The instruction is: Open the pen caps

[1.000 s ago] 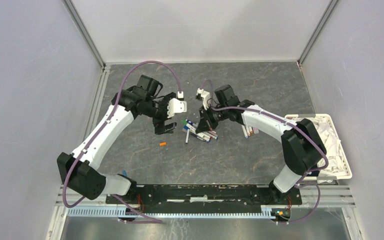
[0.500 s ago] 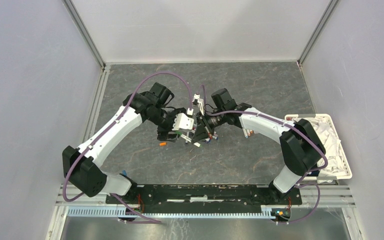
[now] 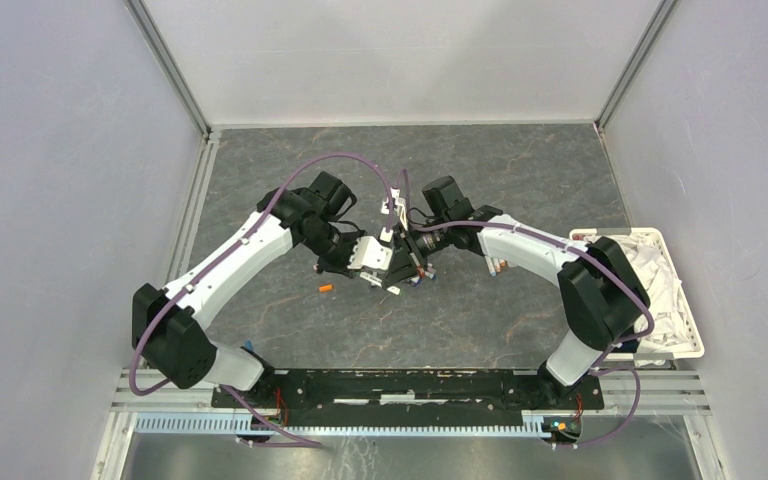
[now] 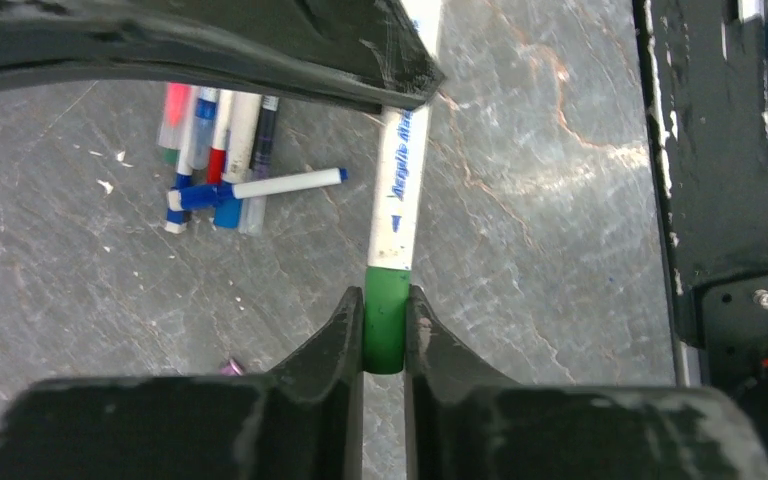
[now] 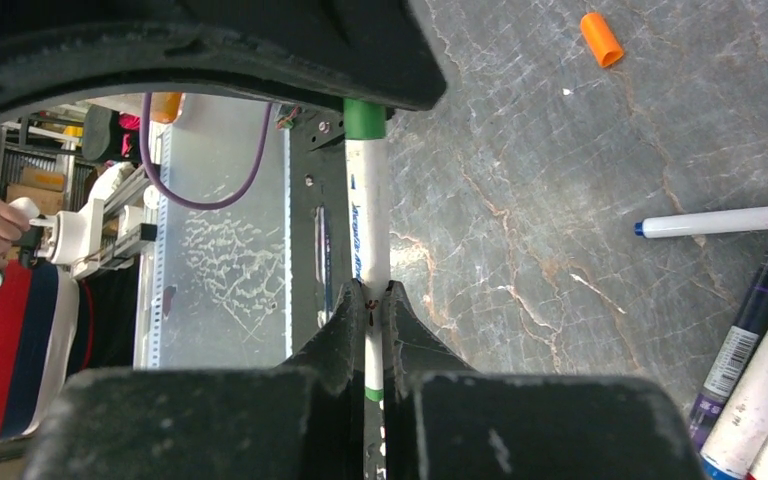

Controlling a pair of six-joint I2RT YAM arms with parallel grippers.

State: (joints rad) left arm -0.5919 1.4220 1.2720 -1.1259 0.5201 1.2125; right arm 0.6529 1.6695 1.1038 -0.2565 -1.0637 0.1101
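**A:** Pen caps [image 4: 192,196]: how many are off by now?

**B:** Few, I'd judge. One orange cap [image 3: 326,288] lies loose on the desk [image 3: 460,330], and I'll place everything from it. Seen from above, the pen [image 4: 398,190] in hand is held off the desk just to the right of that cap.

**A:** Who has hold of what?

**B:** The left jaws are pinched tight on its green cap [image 4: 385,320]. The right jaws are clamped hard on the white barrel [image 5: 368,235] further along. Both arms hold the one pen between them.

**A:** Is the green one off yet?

**B:** No. It sits flush against the barrel with no gap showing. It looks gripped and ready to pull, but not yet parted.

**A:** And the others?

**B:** The rest of the pens [image 4: 215,125] lie bunched further right of the orange cap, beyond the held pen. Several there keep their coloured caps on. One pen [image 5: 725,220] lying across the end of the bunch shows a small blue rear plug, and its blue cap is still on. A small purple bit [image 4: 230,365] at the edge of the left wrist view might be another cap, but it's too small to tell.

**A:** So most of the job remains?

**B:** That's my reading.
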